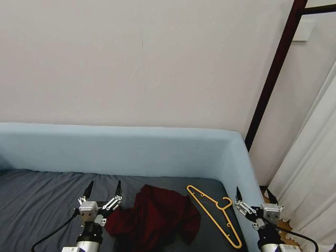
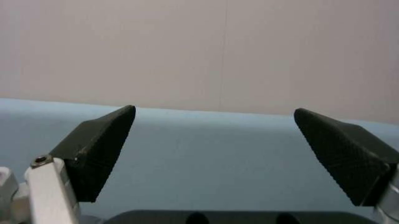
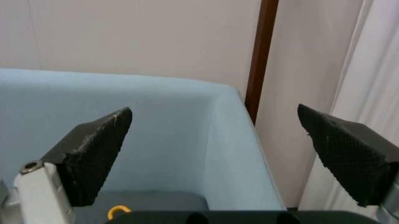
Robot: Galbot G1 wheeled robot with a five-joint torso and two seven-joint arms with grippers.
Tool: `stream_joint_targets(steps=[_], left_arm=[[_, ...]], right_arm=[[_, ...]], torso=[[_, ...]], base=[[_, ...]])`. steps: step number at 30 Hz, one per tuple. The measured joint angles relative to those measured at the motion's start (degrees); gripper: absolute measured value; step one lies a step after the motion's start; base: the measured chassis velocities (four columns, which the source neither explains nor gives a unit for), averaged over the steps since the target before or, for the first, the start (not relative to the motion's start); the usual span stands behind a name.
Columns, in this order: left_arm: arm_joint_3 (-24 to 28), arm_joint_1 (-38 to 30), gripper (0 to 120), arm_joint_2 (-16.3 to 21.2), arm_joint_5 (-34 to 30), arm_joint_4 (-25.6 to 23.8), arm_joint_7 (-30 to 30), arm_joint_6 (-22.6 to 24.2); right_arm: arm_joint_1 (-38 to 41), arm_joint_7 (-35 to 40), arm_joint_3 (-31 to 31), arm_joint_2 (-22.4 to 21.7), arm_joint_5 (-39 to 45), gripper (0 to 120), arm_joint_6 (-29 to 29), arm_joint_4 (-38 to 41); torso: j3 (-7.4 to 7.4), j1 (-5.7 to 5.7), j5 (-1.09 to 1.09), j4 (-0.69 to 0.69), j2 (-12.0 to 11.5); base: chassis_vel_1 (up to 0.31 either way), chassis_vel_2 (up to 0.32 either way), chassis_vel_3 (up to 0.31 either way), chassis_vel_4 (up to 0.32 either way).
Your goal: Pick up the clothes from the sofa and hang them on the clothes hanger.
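While left gripper (image 1: 104, 187) and right gripper (image 1: 252, 193) hold fingers apart, the red garment (image 1: 155, 218) lies between them.

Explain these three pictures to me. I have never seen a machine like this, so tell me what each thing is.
This is a wheeled robot with two arms, each ending in a two-fingered hand. The wide picture comes from a camera on its head, looking down at a sofa with a light blue back and a dark grey seat. The left hand and the right hand show at the bottom edge, both open and holding nothing. Between them on the seat lie a crumpled dark red garment and, beside it toward the right hand, a yellow clothes hanger lying flat.

The other two pictures come from cameras on the wrists. Each looks out between that hand's black fingers toward the sofa back and the wall. From the right wrist you also see a dark pole past the sofa's end.
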Motion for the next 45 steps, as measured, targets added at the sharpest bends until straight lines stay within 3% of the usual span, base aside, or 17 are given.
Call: stream_joint_targets(steps=[5, 9, 32, 41, 42, 44, 45], left_arm=[[0.30, -0.38, 100, 0.22, -0.23, -0.03, 0.25, -0.02], [0.55, -0.96, 100, 0.34, -0.32, 1.06, 0.47, -0.89], [-0.32, -0.82, 100, 0.52, -1.53, -0.04, 2.20, -2.08], [0.27, 0.71, 100, 0.50, -0.77, -1.31, 2.21, -3.17], [0.27, 0.81, 100, 0.87, -0.33, -1.54, 2.18, -3.60], [0.24, 0.99, 100, 1.29, -0.28, -1.93, 2.15, -3.80], [0.24, 1.01, 100, 1.31, -0.27, -1.96, 2.15, -3.82]], right_arm=[[-0.01, -0.03, -0.16, 0.67, -0.83, 100, 0.07, -0.08], [-0.18, -1.85, 0.38, 1.24, -6.32, 100, 2.61, -1.55], [-0.97, 0.03, 2.02, -0.29, -5.45, 100, 0.38, 0.30], [0.15, -1.79, -1.21, -4.08, 14.94, 100, -1.18, 1.08], [0.60, 0.40, -1.76, -6.17, 24.08, 100, -5.18, 2.88], [2.01, 2.95, -2.10, -8.07, 34.02, 100, -9.50, 4.15], [2.28, 3.17, -2.15, -8.25, 35.14, 100, -9.93, 4.15]], torso=[[0.00, 0.00, 0.00, 0.00, 0.00], [0.00, 0.00, 0.01, 0.00, 0.00], [0.00, 0.00, 0.01, 0.00, 0.00], [0.00, 0.00, 0.01, -0.01, 0.00], [0.00, 0.00, 0.01, -0.01, 0.00], [0.00, 0.00, -0.01, -0.02, 0.00], [0.00, 0.00, -0.01, -0.03, 0.00]], base=[[0.000, 0.000, 0.000, 0.000], [0.000, 0.000, 0.000, 0.000], [0.000, 0.000, 0.000, 0.000], [0.000, 0.000, 0.000, 0.000], [0.000, 0.000, 0.000, 0.000], [0.000, 0.000, 0.000, 0.000], [0.000, 0.000, 0.000, 0.000]])
